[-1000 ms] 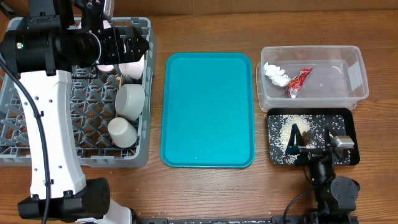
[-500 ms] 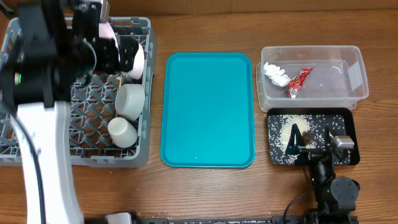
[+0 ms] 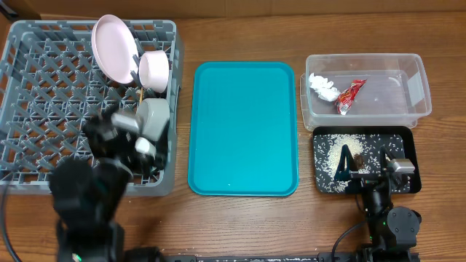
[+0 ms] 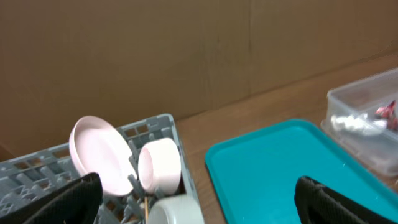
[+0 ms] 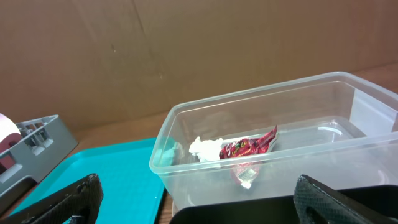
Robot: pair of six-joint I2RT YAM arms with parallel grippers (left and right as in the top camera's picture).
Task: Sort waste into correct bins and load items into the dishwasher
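Now that the left arm has swung back to the lower left of the frame, the big grey lattice dish rack [image 3: 44, 80] is uncovered. The round pale-pink plate [image 3: 115, 47] stands on edge near its top, small pink bowl [image 3: 154, 70] right beside it. Loading looks basically done imo. The left gripper [image 4: 196, 190] is moving high over the rack's right side, jaws wide apart, empty. The right gripper [image 5: 196, 190] hangs over the shallow black tray [image 3: 404, 142], also spread and empty.

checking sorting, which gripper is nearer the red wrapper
Right. Right gripper is over the black tray beside the clear tub holding the red wrapper; left gripper beyond the teal tray, over the dish rack.
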